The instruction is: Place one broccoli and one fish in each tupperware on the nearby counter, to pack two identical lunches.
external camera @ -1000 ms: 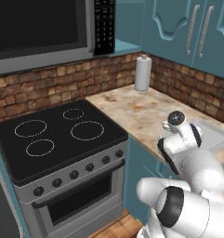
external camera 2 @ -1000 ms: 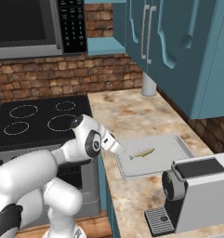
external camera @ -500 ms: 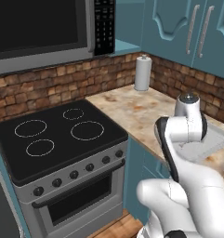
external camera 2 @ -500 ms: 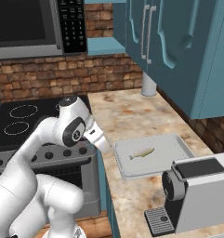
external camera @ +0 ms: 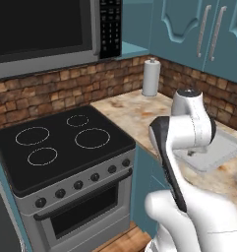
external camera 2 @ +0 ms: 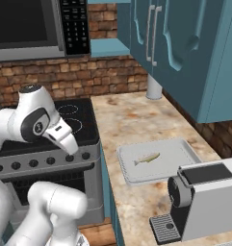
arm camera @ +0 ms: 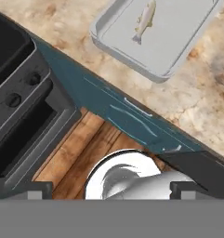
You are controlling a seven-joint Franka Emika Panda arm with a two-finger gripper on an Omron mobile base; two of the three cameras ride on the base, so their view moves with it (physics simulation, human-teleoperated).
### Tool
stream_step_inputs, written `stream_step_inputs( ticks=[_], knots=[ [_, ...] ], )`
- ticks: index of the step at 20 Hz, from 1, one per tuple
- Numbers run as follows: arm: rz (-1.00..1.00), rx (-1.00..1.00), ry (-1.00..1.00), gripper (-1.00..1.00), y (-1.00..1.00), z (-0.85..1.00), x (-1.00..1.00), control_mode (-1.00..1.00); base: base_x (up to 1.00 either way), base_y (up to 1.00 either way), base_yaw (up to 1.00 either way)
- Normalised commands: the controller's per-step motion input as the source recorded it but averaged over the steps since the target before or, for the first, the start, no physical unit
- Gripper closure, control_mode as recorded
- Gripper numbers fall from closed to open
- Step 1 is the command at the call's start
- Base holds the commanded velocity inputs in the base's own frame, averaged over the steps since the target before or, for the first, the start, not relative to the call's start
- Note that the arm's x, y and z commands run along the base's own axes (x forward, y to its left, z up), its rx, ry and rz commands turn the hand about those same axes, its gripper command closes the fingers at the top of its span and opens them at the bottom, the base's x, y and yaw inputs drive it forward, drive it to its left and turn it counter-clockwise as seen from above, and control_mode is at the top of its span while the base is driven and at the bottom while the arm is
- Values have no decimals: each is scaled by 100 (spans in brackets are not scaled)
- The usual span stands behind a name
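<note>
A pale grey tupperware (external camera 2: 182, 150) lies on the beige counter (external camera 2: 132, 120) beside the stove, and one small fish (external camera 2: 146, 158) rests in it. In the hand view the same tupperware (arm camera: 125, 58) and fish (arm camera: 145, 19) sit at the top, beyond the counter's (arm camera: 201, 107) teal front edge. My gripper (arm camera: 111, 188) hangs open over the wooden floor in front of that edge, well short of the tupperware, with nothing between its fingertips (arm camera: 39, 188). In the left base view my arm covers part of the tupperware (external camera: 223, 145). The broccoli is out of view.
A light grey coffee machine (external camera 2: 201, 199) stands on the counter right next to the tupperware. The black stovetop (external camera: 61, 142) lies to the left, a microwave (external camera: 46, 29) above it. A paper towel roll (external camera: 150, 78) stands at the back wall. Teal cabinets (external camera 2: 185, 43) hang overhead.
My arm has folded upward and the hand has swung left, away from the tupperware toward the stove front. The fish and the tupperware have stayed put, and the gripper has stayed open.
</note>
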Motion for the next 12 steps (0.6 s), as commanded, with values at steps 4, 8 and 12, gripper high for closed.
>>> stream_step_inputs(
  ticks=[4,8,12],
  knots=[
    [50,0,-2,-100,38,3,-85,-100,0,0,0],
    [53,0,-11,-100,20,0,-60,-100,0,0,0],
    [51,-1,-8,-100,24,20,-46,-100,0,0,0]
  ],
)
